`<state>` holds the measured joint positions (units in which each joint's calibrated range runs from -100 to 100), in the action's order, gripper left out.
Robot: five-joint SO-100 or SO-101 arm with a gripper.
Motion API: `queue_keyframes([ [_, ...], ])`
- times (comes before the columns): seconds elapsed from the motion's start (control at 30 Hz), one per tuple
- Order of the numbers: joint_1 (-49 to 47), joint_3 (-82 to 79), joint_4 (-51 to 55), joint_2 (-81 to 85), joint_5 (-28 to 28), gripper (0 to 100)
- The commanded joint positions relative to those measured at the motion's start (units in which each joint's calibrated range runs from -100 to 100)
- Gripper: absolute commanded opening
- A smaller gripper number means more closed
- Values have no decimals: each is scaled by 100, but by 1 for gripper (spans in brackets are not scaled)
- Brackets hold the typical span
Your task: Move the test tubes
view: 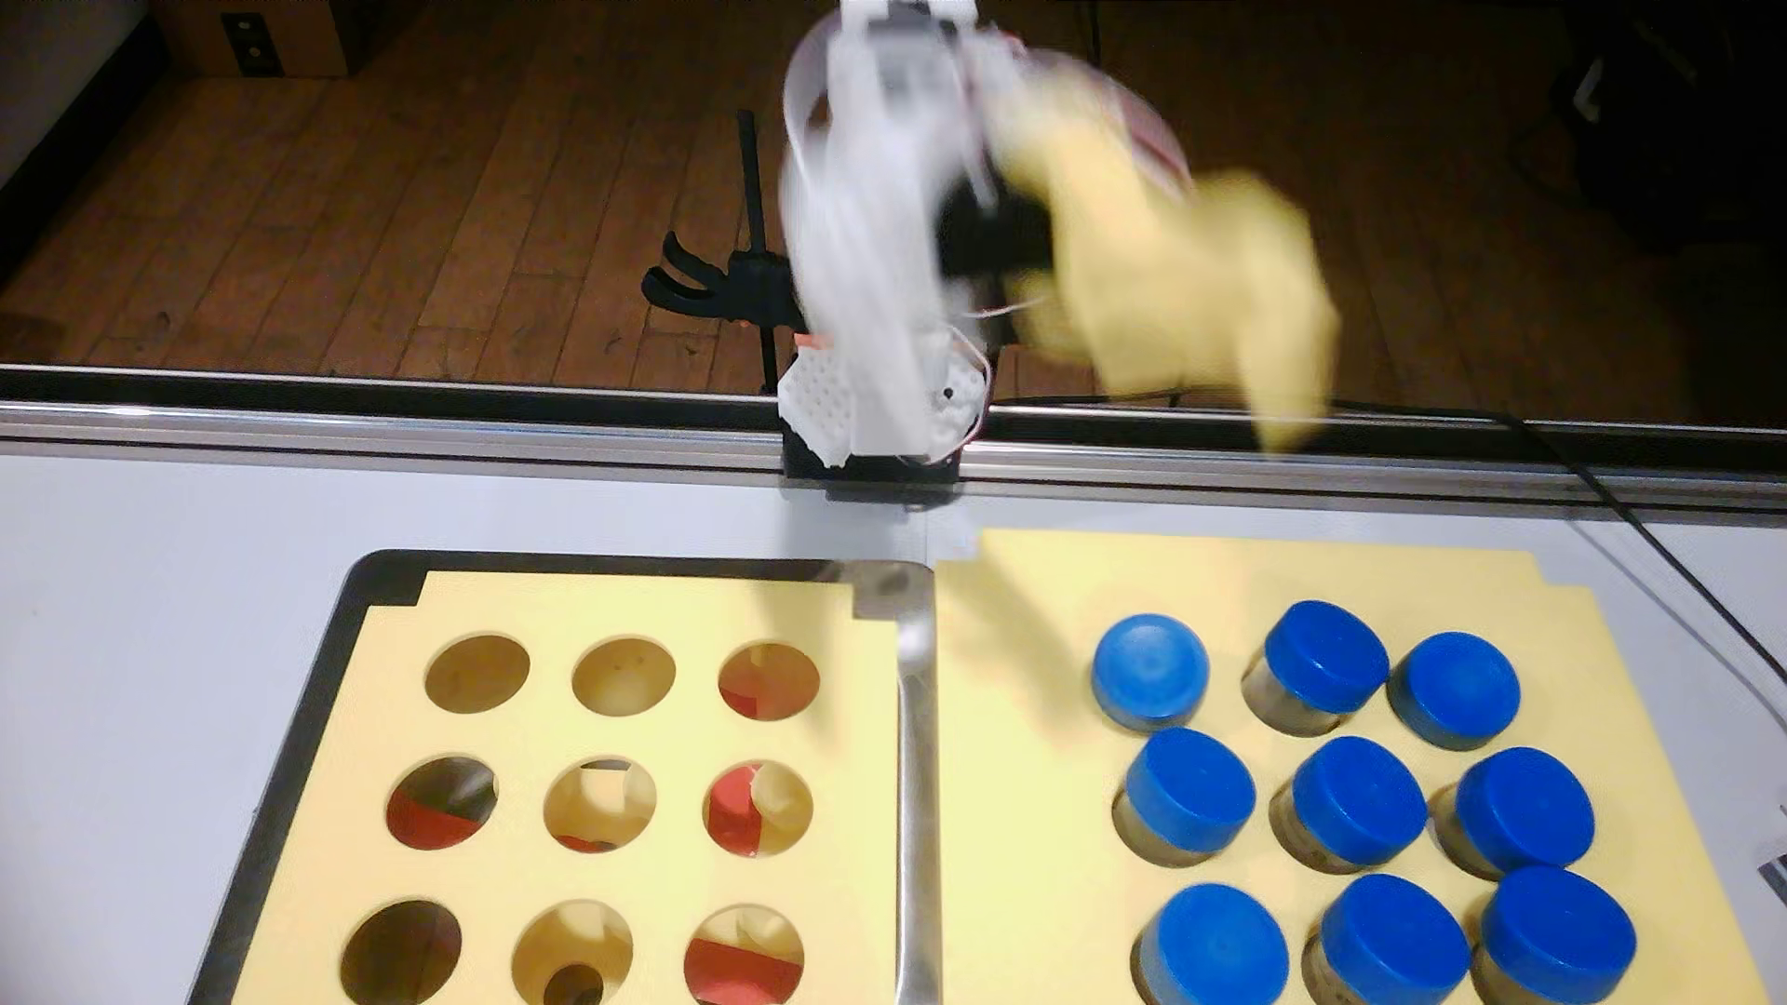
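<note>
tool (pixel 1247 387) blurred, raised at table's (pixel 145 676) far edge | test tubes (pixel 1354 802) uncovered

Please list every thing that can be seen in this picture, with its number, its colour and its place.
test tubes: nine, clear with blue caps, upright in three rows in the right foam block.
right foam block: one, yellow, on the table at the right.
left foam block: one, yellow, nine round holes, all without tubes, inside the tray.
tray: one, metal with a dark rim, on the table at the left.
table: one, pale grey, with a metal rail at its far edge.
clamp stand: one, black, behind the rail.
arm: one, white, raised above its base, blurred.
gripper: one, yellow finger visible, high above the tubes, holding nothing visible.
</note>
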<state>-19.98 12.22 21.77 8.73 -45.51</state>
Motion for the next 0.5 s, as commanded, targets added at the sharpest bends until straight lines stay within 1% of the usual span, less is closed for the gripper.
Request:
queue_keyframes([
  [0.0,60,-1000,-89,1754,-31,34],
  [0.07,68,-1472,-98,2336,11,34],
  [0.1,127,-1872,-108,2900,11,34],
  [0.17,253,-2271,-108,3413,-21,30],
  [0.23,305,-2789,-117,3934,-26,21],
  [0.27,305,-3270,-117,4429,-31,9],
  [0.3,305,-3533,-117,4707,-31,2],
  [0.33,305,-3805,-117,4993,-31,0],
  [0.4,305,-4459,-117,5575,-31,2],
  [0.43,298,-5276,-117,6244,-31,1],
  [0.47,283,-5666,-117,6539,-31,1],
])
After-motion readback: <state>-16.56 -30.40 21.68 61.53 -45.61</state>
